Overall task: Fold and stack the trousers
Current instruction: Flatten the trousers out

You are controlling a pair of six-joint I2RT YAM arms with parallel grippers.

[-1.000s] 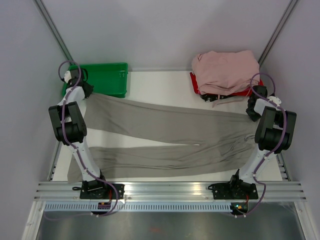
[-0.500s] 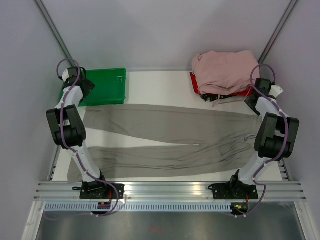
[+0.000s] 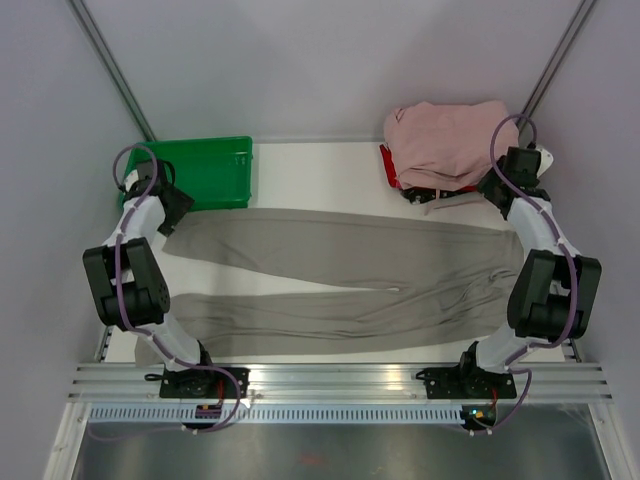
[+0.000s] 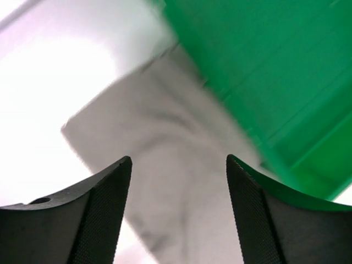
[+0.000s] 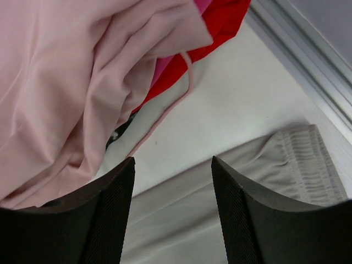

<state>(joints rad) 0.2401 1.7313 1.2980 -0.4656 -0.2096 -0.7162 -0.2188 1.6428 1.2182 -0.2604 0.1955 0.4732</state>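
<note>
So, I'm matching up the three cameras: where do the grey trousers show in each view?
Top external: trousers spread across the middle of the table, waistband at right.
Left wrist: trousers, a leg end, fill the centre beside the green bin.
Right wrist: trousers, waistband at lower right, below the pink garments.
Shared landmark: the white table beneath.

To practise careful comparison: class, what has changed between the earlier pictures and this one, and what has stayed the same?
The left fingers let go of the trousers' far leg, whose end dropped flat onto the table, just in front of the green bin. The right fingers opened and pulled back from the waistband toward the pink garments. The near leg and pink garments stayed put, but the bin shifted slightly toward the front.
</note>
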